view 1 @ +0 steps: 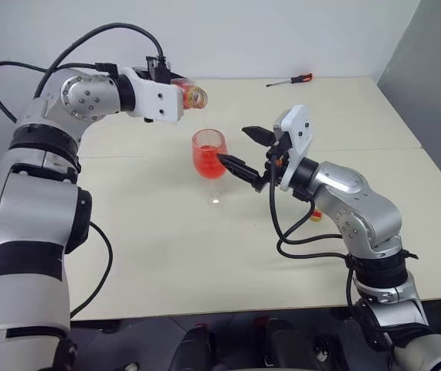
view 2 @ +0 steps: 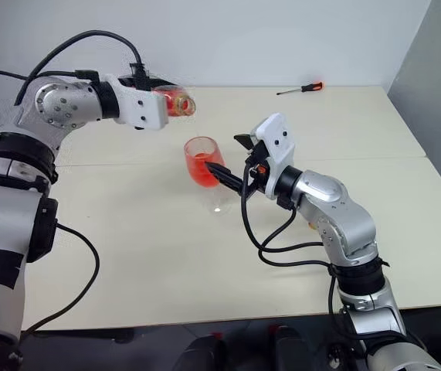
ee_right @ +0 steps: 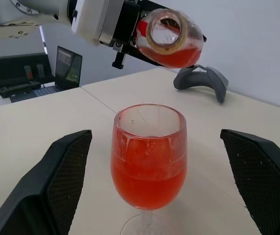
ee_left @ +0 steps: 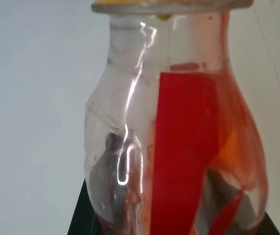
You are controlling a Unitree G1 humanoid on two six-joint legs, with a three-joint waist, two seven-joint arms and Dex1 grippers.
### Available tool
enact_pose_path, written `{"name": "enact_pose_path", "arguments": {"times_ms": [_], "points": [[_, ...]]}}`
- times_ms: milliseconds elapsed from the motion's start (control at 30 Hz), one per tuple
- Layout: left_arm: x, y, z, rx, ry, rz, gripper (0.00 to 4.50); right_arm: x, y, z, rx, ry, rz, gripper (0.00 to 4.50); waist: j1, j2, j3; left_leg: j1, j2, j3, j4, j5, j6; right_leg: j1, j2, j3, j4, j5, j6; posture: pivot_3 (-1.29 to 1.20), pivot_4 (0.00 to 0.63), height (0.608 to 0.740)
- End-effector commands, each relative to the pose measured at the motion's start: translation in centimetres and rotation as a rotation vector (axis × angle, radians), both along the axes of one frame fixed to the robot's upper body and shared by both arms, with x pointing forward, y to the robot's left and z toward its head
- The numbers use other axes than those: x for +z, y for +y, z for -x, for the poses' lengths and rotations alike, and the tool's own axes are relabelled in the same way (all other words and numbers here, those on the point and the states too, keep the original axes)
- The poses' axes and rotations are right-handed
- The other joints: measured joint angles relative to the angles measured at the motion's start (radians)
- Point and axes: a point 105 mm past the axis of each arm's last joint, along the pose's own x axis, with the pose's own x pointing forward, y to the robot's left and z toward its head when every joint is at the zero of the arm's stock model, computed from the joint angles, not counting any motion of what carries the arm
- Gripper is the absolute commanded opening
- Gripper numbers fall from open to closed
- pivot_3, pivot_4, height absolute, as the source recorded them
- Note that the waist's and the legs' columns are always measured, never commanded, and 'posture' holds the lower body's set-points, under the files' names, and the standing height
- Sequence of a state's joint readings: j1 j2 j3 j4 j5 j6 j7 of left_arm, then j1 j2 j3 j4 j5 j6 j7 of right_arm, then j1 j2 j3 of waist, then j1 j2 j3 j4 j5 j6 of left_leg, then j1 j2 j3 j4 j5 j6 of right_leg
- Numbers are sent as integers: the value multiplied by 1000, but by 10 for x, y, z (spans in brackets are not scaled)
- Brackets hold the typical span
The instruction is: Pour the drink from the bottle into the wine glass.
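Observation:
My left gripper [view 1: 178, 94] is shut on the bottle [view 1: 194, 95], a small clear one held tipped about level, above and behind the wine glass [view 1: 209, 154]. The bottle's open mouth [ee_right: 166, 30] faces my right wrist camera, and some red drink [ee_right: 179, 56] lies along its lower side. The wine glass stands upright on the table and holds red drink [ee_right: 147, 183] to well over half its bowl. My right gripper [view 1: 233, 145] is open, with one black finger [ee_right: 63, 171] on each side of the bowl and apart from it.
A screwdriver [view 1: 291, 79] with a red handle lies at the table's far edge. A small yellow and red thing [view 1: 315, 216] sits on the table [view 1: 166, 255] under my right forearm. A grey curved object [ee_right: 202, 78] rests behind the glass.

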State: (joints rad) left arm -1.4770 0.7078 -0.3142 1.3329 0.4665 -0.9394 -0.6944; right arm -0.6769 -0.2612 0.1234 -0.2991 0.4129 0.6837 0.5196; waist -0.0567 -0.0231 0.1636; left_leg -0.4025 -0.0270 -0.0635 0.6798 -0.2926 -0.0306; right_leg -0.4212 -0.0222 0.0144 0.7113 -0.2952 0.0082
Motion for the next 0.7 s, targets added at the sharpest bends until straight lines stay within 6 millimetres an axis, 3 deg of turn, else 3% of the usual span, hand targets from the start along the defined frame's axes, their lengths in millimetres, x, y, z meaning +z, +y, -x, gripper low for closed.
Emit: {"name": "enact_pose_path", "arguments": {"times_ms": [33,167,333,500,600,700], "points": [[26,0,4,-18,-29,126,1237,13,3,6,20,-63,-13,4500,0,0,0,0,0,0,0,0,0,0,0,0,0,0,0,0,150,740],[32,1,3,-18,2,220,1237,14,4,7,24,-65,-14,4500,0,0,0,0,0,0,0,0,0,0,0,0,0,0,0,0,150,740],[43,17,-5,13,131,644,1237,10,-5,16,29,-72,15,4500,-1,0,0,0,0,-1,1,0,0,0,0,0,1,0,0,0,150,740],[30,35,-12,60,214,868,1237,-5,-19,36,72,-72,92,4500,-3,-1,0,0,0,-1,1,0,0,0,0,0,1,0,0,0,150,740],[9,63,-18,169,232,1076,1237,-23,-29,58,117,-71,165,4500,-2,-1,-1,0,0,-2,1,0,0,0,0,0,2,0,0,0,150,740],[-10,77,-19,245,239,1195,1237,-31,-32,71,151,-62,177,4500,-1,-1,-1,0,1,-3,1,0,0,1,0,2,1,0,0,0,150,740]]}}
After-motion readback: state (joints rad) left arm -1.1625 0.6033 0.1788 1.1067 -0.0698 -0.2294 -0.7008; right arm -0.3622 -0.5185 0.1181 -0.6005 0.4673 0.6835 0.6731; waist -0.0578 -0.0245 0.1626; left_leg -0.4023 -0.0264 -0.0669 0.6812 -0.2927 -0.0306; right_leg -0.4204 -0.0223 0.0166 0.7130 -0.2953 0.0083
